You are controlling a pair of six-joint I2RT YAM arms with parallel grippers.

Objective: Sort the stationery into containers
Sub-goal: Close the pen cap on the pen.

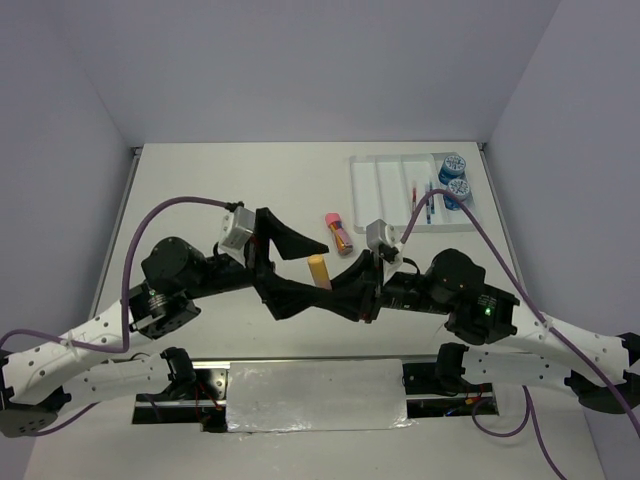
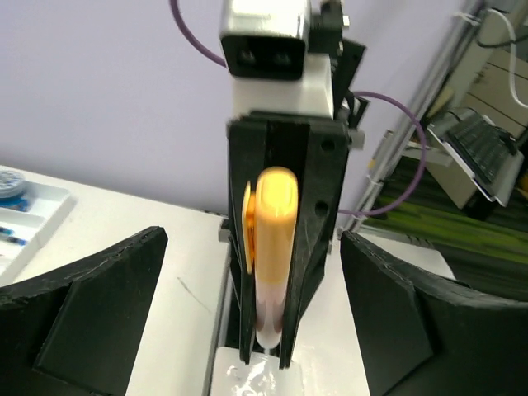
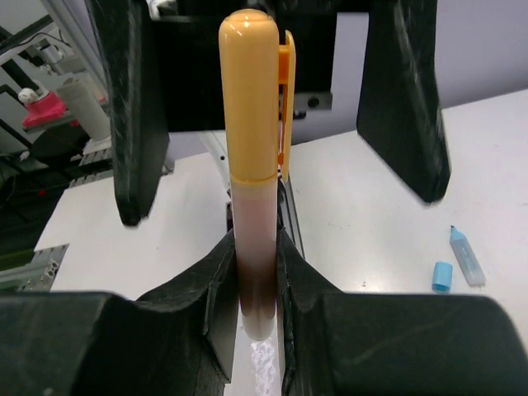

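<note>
Orange marker (image 1: 318, 270) is off the table (image 1: 200, 180), in the air at mid-table between the two arms.

Right gripper (image 3: 256, 280): jaws clamped on the marker's pale lower barrel. The capped end sticks out past the fingertips, pointing to 12 o'clock in the right wrist view.

Left gripper (image 2: 252, 238): jaws wide apart, holding nothing. It faces the right gripper head-on. In the left wrist view the marker stands dead centre in the gap, long axis 12 to 6, one finger out at 9 and the other at 3. Neither finger touches it.

Key relation: the marker's long axis runs across the left jaws' closing line, and the free cap end is the part offered. Reads as a handover set-up. The left jaws would need only to close on the cap half.

Tray (image 1: 365, 185) sits between 1 and 2 o'clock from the marker in the top view, at the far right of the table. The right arm is the nearer one to it. Pens and two blue rolls already lie at its right side.

A pink-capped clear tube with many-coloured contents lies on the table just short of the tray.
</note>
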